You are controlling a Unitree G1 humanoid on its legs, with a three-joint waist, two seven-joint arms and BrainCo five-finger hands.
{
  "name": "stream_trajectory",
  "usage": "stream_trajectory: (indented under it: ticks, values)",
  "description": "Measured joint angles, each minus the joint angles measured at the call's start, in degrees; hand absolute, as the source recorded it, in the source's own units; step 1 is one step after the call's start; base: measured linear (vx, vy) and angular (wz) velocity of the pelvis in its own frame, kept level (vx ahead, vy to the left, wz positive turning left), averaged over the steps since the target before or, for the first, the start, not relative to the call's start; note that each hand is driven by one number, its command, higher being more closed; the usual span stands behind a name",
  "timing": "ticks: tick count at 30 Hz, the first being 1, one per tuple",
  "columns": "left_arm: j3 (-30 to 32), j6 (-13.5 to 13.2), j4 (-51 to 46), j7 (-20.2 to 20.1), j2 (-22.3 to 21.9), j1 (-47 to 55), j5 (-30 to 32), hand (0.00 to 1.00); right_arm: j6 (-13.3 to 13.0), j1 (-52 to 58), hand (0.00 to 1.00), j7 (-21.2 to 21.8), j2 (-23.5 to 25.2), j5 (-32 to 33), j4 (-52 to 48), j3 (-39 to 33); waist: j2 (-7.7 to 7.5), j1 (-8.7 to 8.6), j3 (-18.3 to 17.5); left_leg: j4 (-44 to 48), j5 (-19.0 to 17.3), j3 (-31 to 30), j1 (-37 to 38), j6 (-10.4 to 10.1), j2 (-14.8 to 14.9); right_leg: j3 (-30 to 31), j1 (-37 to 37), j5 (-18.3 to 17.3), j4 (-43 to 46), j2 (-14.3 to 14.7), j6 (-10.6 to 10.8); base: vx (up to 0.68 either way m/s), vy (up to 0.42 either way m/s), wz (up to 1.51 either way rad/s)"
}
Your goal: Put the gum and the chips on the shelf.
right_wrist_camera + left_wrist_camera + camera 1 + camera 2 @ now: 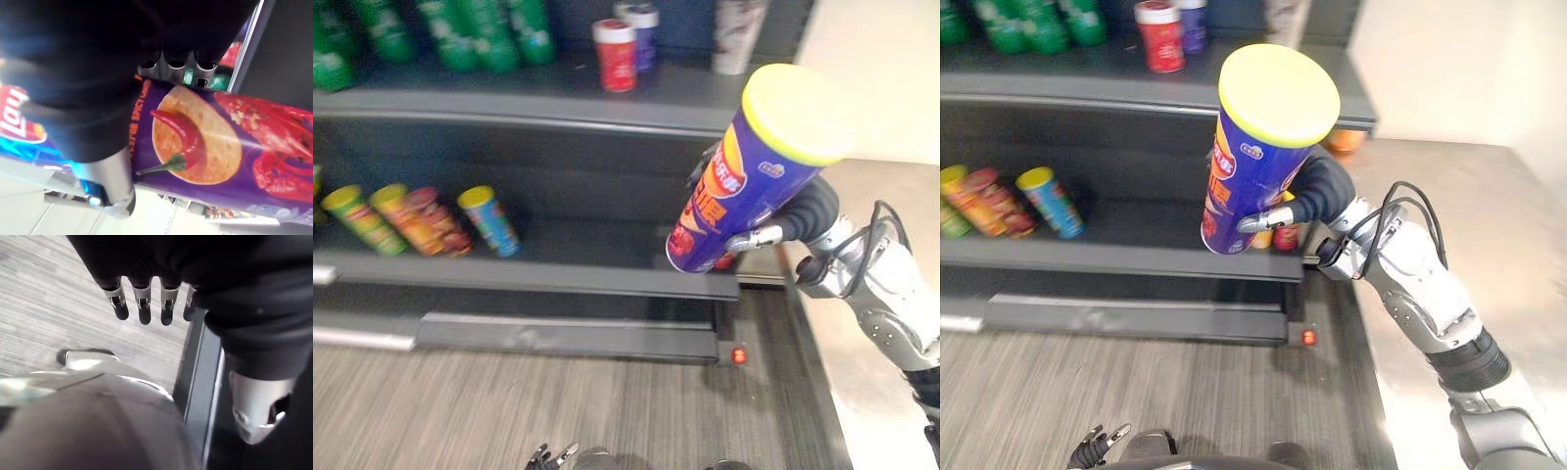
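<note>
A tall purple chips can (754,171) with a yellow lid is held tilted in the air, with my right hand (1317,196) shut on its side. In the right wrist view the fingers (176,68) curl over the can (220,147) and the thumb presses its near side. The can's base hangs just over the right end of the lower shelf (558,274). A small red tub (615,54) and a purple one (641,34) stand on the upper shelf (558,103). My left hand (1097,446) hangs low near the floor, its fingers (142,303) relaxed and holding nothing.
Several chips cans (421,220) stand upright at the left of the lower shelf. Green bottles (470,34) and a white cup (736,34) stand on the upper shelf. A small red item (1285,235) sits behind the held can. A small red item lies on the floor by the shelf base.
</note>
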Motion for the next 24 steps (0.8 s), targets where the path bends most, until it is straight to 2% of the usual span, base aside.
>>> stream_trajectory:
  ticks: [1,2,3,4,11,16,23,24]
  values:
    - [-0.39,0.28,0.25,-0.01,-0.38,0.28,0.06,0.0,0.01,0.05,1.0,0.12,0.63,0.0,1.13,0.09,0.7,0.0,-0.26,-4.14,1.08,-0.1,1.29,-1.82,-0.46,-2.27,1.29,0.36,-0.98,-0.1,0.51,-0.07,0.117,0.77]
    - [-0.66,0.32,0.63,-0.07,-0.31,0.55,0.1,0.0,0.06,0.04,1.0,0.12,0.98,0.0,1.69,0.1,0.69,0.36,-0.24,-5.53,1.82,-0.27,2.0,-1.93,-0.78,-2.95,1.9,0.61,-1.46,-0.27,0.63,-0.06,0.096,0.64]
    - [-0.79,0.4,0.87,-0.34,-0.39,1.39,0.47,0.0,0.16,0.04,1.0,0.06,1.41,0.0,2.1,0.1,0.61,1.62,-0.28,-7.94,3.19,-0.22,3.23,-1.79,-1.04,-3.25,2.81,1.59,-2.84,-0.15,0.86,-0.06,0.071,0.18]
    - [-0.98,0.42,1.51,-0.44,-0.31,1.51,1.39,0.0,0.13,0.02,1.0,0.09,1.65,0.0,2.05,0.09,0.61,2.14,-0.28,-9.19,3.99,-0.13,3.87,-1.76,-1.14,-3.28,3.32,2.39,-3.84,0.03,0.97,-0.06,0.049,0.03]
    - [-2.45,0.43,2.21,-0.46,0.36,0.96,2.9,0.0,0.12,0.19,1.0,-0.52,7.21,-0.2,7.28,0.7,0.66,2.0,-0.47,-16.31,8.68,1.7,6.97,-2.13,-0.92,-1.43,3.13,5.83,-6.71,1.36,1.29,-0.05,0.026,-0.14]
    - [-4.56,0.42,1.76,-0.71,1.39,-0.14,3.9,0.0,0.22,-1.52,1.0,-1.28,7.35,-1.42,14.0,2.84,0.81,2.19,-0.25,-16.64,9.39,1.91,3.6,-2.38,-0.48,-0.66,-0.28,7.93,-8.16,2.13,1.12,-0.05,0.027,-0.13]
    - [-5.33,0.24,-1.37,-0.59,1.7,-2.45,1.64,0.0,0.57,-9.05,1.0,-5.48,7.37,-5.77,22.82,3.35,1.05,3.72,3.99,-16.63,11.01,-0.23,-1.62,-2.35,-0.25,-2.37,-3.84,9.4,-8.69,2.65,1.13,-0.03,0.017,0.12]
    - [-5.65,0.25,-1.91,-0.44,1.71,-2.55,1.21,0.0,0.62,-9.46,1.0,-5.74,7.53,-6.02,23.9,3.35,1.04,4.57,4.19,-16.51,11.16,-0.37,-2.42,-2.26,-0.34,-2.75,-4.36,9.47,-8.73,2.61,1.16,0.05,0.003,0.12]
